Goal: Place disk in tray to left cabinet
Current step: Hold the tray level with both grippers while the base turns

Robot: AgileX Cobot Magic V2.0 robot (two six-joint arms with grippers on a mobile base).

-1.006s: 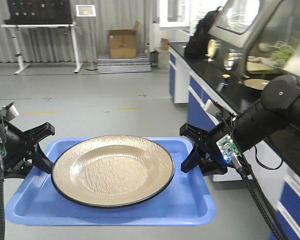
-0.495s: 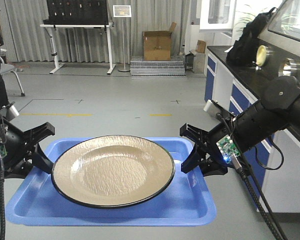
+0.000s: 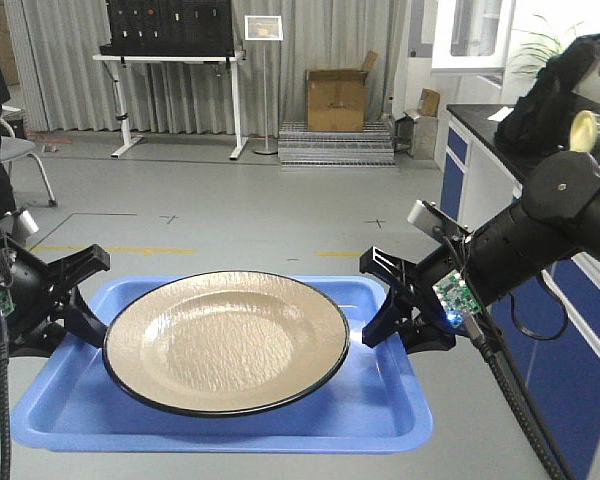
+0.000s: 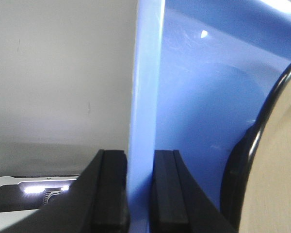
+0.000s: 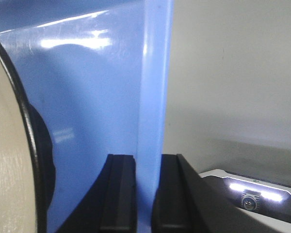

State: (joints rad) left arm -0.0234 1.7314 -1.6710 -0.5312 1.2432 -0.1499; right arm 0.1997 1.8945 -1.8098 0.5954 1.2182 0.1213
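The blue tray (image 3: 380,400) hangs level in the air in front of me, carried between both arms. The tan disk (image 3: 225,340) with its black rim lies in it, nearly filling it. My left gripper (image 3: 88,300) is shut on the tray's left rim (image 4: 145,97), the pads of my left gripper (image 4: 141,189) pressing both sides of it. My right gripper (image 3: 373,300) is shut on the right rim (image 5: 153,87), which the right gripper (image 5: 148,194) clamps the same way. The disk's edge (image 4: 281,170) (image 5: 7,160) shows in both wrist views. The left cabinet is out of view.
A black-topped counter with blue fronts (image 3: 480,170) runs along the right, with a black bag (image 3: 555,90) on it. Far back stand a cardboard box (image 3: 337,100), a white table with a black rack (image 3: 170,60) and a sign stand (image 3: 263,28). A chair (image 3: 20,150) is at the left.
The background has slid right across the front view: the counter moved toward the right edge, and the table and box moved right too. Tray, disk and both grippers keep their places.
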